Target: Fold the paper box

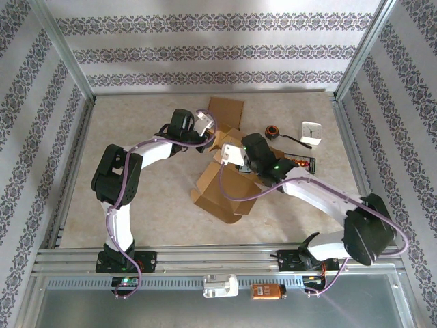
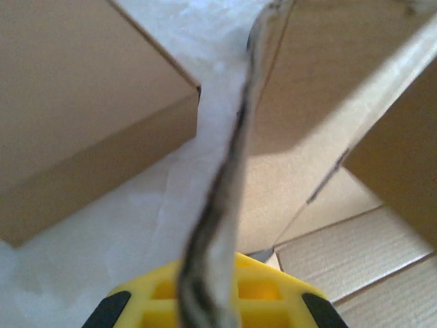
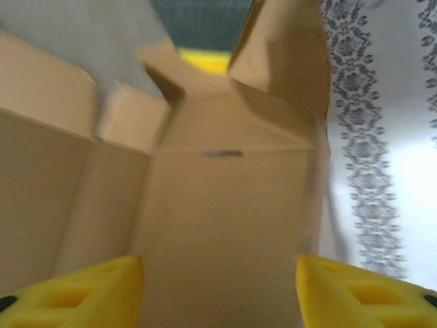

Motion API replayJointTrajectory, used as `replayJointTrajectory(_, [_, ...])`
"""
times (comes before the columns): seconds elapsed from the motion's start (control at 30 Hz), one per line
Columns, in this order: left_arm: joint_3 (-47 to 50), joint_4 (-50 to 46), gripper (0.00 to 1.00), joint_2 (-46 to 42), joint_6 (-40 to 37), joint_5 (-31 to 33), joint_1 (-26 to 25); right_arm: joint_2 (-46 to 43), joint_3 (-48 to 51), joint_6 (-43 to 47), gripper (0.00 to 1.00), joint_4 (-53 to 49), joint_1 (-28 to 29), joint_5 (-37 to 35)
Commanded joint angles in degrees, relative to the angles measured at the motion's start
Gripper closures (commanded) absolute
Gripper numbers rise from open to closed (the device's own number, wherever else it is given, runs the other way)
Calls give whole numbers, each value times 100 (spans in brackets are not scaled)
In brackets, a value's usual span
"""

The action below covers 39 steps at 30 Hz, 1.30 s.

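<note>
— Marbled table (image 1: 136, 123), at its middle: how far is the paper box (image 1: 222, 184) judged to be?
— Partly formed at best. Flaps are splayed and the sides are not yet tucked.
— And the claws?
— The left gripper (image 2: 208, 290) is clamped on an edge of the paper box. The right gripper (image 3: 218, 280) is spread wide, with nothing grasped.

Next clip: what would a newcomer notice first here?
A half-folded brown paper box sprawls at mid-table. The left gripper is clamped on the thin edge of one flap, while the right gripper stands open facing an inner panel. A small white clock sits at the far right.
</note>
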<state>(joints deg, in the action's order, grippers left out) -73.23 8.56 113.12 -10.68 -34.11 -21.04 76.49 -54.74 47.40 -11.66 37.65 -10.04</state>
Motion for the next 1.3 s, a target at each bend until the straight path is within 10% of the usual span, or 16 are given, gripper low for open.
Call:
replayJointTrajectory(0.0, [294, 947, 100, -132, -1048, -105, -127, -549, -598, -1878, 25, -1187, -258, 1883])
replayJointTrajectory(0.13, [276, 1089, 100, -67, -1102, -273, -139, -792, -1008, -3856, 8, -1330, -965, 3290])
replayJointTrajectory(0.4, [202, 1321, 100, 17, -910, -544, -177, 246, -1594, -6774, 12, -1396, -3179, 5234])
replayJointTrajectory(1.27, [-308, 292, 100, -82, -147, -421, -551, 1732, -1026, -6710, 33, -1189, -3387, 5728])
